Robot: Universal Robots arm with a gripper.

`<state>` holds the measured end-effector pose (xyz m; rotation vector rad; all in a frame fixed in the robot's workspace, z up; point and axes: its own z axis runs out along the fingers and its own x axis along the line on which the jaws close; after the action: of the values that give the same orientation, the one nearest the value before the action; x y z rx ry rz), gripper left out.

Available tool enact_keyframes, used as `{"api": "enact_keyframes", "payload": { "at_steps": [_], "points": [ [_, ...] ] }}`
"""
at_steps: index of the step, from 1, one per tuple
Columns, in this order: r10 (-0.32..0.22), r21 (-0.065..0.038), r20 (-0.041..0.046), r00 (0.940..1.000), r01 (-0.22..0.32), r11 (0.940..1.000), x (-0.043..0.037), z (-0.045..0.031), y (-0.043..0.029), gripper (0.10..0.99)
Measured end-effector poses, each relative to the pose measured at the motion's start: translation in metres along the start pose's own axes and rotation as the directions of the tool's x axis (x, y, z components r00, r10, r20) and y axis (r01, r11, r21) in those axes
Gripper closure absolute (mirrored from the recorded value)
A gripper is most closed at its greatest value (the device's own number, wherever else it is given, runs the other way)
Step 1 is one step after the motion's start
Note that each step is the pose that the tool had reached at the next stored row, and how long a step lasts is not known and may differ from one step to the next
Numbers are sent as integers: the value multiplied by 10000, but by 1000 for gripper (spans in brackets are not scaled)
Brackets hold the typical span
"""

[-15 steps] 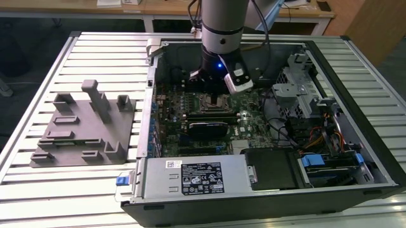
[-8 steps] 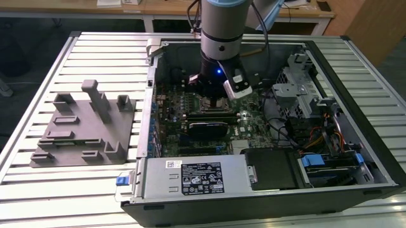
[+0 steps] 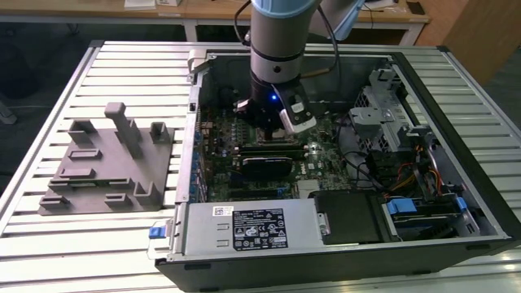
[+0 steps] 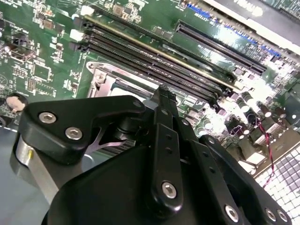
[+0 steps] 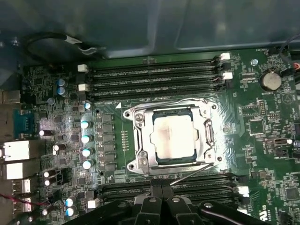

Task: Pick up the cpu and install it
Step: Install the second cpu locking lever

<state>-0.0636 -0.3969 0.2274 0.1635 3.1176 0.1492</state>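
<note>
The cpu (image 5: pixel 172 139) is a pale silver square lying flat in the motherboard socket (image 5: pixel 140 140), framed by the metal retention bracket. My gripper (image 5: pixel 161 188) hangs just above the board beside the socket, over the memory slots, with its two black fingers pressed together and nothing between them. In the second wrist view the gripper (image 4: pixel 163 92) has its fingertips closed near the socket's corner (image 4: pixel 101 75). In the exterior view the gripper (image 3: pixel 274 138) reaches down into the open computer case (image 3: pixel 191 67) over the green motherboard (image 3: pixel 216 177).
A large grey fixture (image 3: pixel 106 165) with raised blocks sits on the slatted table at the exterior view's left. Inside the case are a power supply (image 3: pixel 252 226), a drive cage (image 3: pixel 391 122), cables (image 3: pixel 407 177) and rows of memory slots (image 5: pixel 154 75). Case walls close in around the arm.
</note>
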Motion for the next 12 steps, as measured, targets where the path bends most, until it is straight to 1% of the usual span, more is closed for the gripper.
{"api": "enact_keyframes", "payload": {
  "at_steps": [2,5,12],
  "points": [
    [4,-71,-9,10000,-4,10000,2,12,-35,980],
    [6,-213,-22,10000,-7,9998,6,30,-86,980],
    [13,-603,-63,10000,-17,9982,40,65,-170,980]
  ]
}}
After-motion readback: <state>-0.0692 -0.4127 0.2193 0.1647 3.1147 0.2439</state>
